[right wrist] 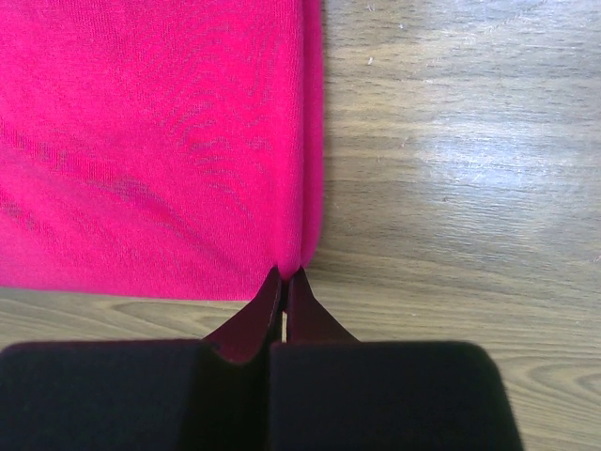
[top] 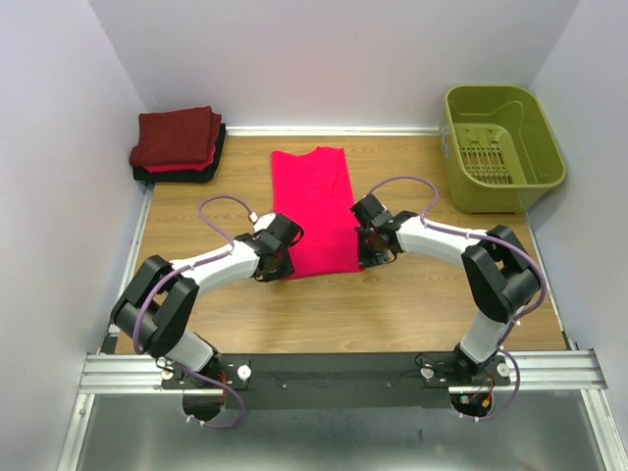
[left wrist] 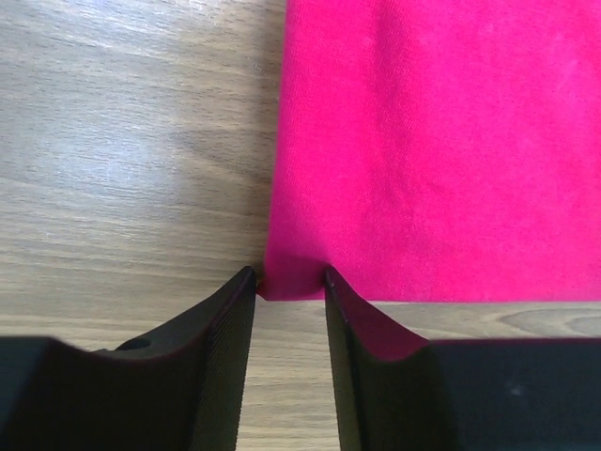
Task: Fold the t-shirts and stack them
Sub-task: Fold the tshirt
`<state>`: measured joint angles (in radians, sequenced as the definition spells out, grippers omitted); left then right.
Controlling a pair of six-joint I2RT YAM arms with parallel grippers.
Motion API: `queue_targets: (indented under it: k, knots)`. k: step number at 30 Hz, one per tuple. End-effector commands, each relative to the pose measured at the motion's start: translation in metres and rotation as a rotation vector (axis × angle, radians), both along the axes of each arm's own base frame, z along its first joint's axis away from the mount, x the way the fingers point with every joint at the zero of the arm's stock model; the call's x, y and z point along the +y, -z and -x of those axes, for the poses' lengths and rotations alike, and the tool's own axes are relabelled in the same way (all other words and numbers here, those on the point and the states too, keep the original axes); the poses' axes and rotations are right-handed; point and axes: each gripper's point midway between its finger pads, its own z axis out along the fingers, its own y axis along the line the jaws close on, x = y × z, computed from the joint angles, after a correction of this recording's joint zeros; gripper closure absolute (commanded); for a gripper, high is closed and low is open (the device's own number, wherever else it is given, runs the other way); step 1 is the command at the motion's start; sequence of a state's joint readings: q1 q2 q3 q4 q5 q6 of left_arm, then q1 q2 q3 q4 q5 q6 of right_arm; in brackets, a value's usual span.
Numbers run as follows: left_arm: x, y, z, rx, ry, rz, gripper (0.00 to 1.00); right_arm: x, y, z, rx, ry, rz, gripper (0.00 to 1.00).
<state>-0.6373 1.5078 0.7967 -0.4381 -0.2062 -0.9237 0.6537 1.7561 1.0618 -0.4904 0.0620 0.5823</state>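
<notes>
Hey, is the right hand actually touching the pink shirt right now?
Touching. The right wrist view shows the right hand pinched shut on the near corner of the pink shirt, with the cloth edge running into its closed fingertips.

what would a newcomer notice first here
The bright pink-red t-shirt, folded into a long strip in the middle, grabs the eye. At its near corners, the right gripper is pinched shut on the cloth while the left gripper straddles its corner with jaws apart. A stack of folded shirts sits far left, an olive-green basket far right.
</notes>
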Motion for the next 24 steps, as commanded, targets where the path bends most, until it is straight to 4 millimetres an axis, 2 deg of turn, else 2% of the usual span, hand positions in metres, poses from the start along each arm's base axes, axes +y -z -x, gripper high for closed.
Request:
queue_targets:
  k: [1,3,5,6,7,12,17,18,19,20,21,22,23,24]
  knots:
    - [0.014,0.016,0.015,0.073,0.011,-0.089,0.59,-0.019,0.023,0.032,0.13,-0.028,0.1,1.0]
    - [0.015,0.018,0.014,0.073,0.013,-0.097,0.61,-0.019,0.024,0.032,0.129,-0.029,0.102,0.99]
    - [0.014,0.021,0.014,0.083,0.019,-0.102,0.68,-0.02,0.025,0.033,0.132,-0.029,0.104,0.99]
    - [0.012,0.021,0.015,0.087,0.028,-0.097,0.75,-0.021,0.025,0.033,0.133,-0.03,0.105,0.99]
    - [0.012,0.022,0.016,0.09,0.029,-0.095,0.77,-0.021,0.025,0.034,0.133,-0.03,0.107,0.99]
    - [0.012,0.023,0.022,0.095,0.038,-0.086,0.98,-0.023,0.026,0.04,0.145,-0.044,0.102,0.99]
    - [0.016,0.018,0.033,0.101,0.071,-0.095,1.0,-0.028,0.024,0.056,0.18,-0.077,0.09,1.0]
    - [0.017,0.016,0.036,0.105,0.082,-0.1,1.0,-0.024,0.02,0.065,0.201,-0.103,0.059,1.0]
    - [0.02,0.014,0.045,0.126,0.094,-0.112,1.0,-0.029,0.021,0.078,0.243,-0.114,0.07,0.99]
    - [0.013,0.003,0.05,0.107,0.133,-0.1,1.0,-0.031,0.02,0.088,0.27,-0.125,0.067,0.99]
    - [0.015,-0.004,0.063,0.135,0.157,-0.116,1.0,-0.026,0.014,0.106,0.312,-0.168,0.037,0.99]
    - [0.009,-0.021,0.069,0.11,0.182,-0.079,1.0,-0.033,0.01,0.127,0.382,-0.186,0.055,0.99]
    - [0.006,-0.027,0.081,0.122,0.215,-0.063,1.0,-0.034,0.004,0.141,0.416,-0.206,0.054,0.99]
    - [0.005,-0.039,0.107,0.163,0.249,-0.02,1.0,-0.04,-0.007,0.168,0.47,-0.244,0.061,0.99]
